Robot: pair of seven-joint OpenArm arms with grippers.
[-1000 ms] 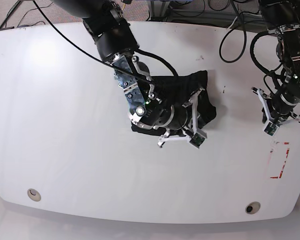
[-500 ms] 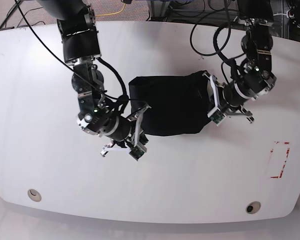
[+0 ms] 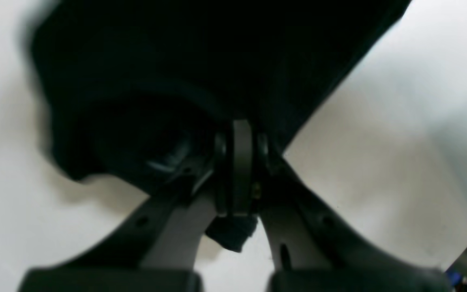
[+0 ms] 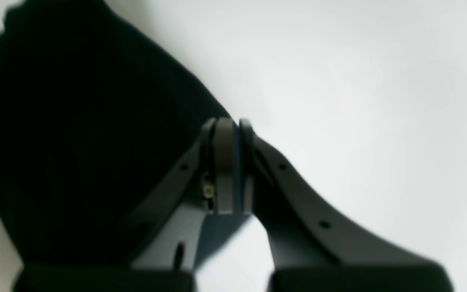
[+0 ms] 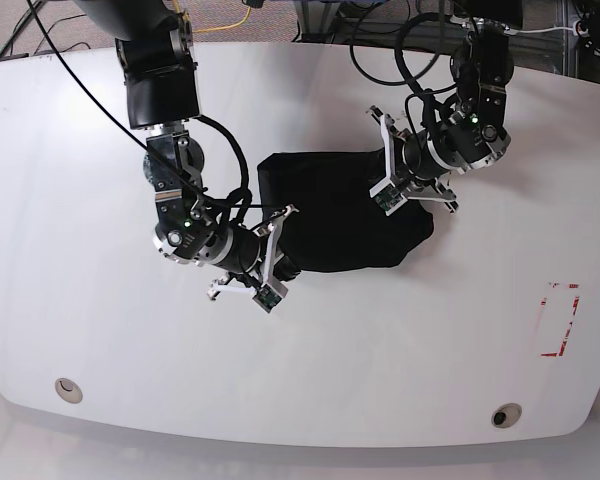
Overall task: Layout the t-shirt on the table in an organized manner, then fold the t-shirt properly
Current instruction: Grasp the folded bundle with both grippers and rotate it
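The black t-shirt (image 5: 340,220) lies bunched in a compact block at the middle of the white table (image 5: 90,310). My left gripper (image 5: 393,190) is over the shirt's upper right part. In the left wrist view the left gripper (image 3: 235,134) is shut, with black cloth (image 3: 176,61) across the top and left and a scrap of cloth pinched between its fingers (image 3: 229,237). My right gripper (image 5: 273,252) is at the shirt's lower left corner. In the right wrist view the right gripper (image 4: 227,123) is shut, its tips above the shirt's edge (image 4: 75,142); no cloth shows between its pads.
A red dashed rectangle (image 5: 561,320) marks the table at the right. Two round grommets (image 5: 68,388) (image 5: 505,414) sit near the front edge. Black cables (image 5: 420,60) hang over the table's back edge behind the left arm.
My left gripper has moved from the shirt's right edge up and left over the cloth, and the shirt's right side has drawn inward. My right gripper has shifted slightly up toward the shirt's corner.
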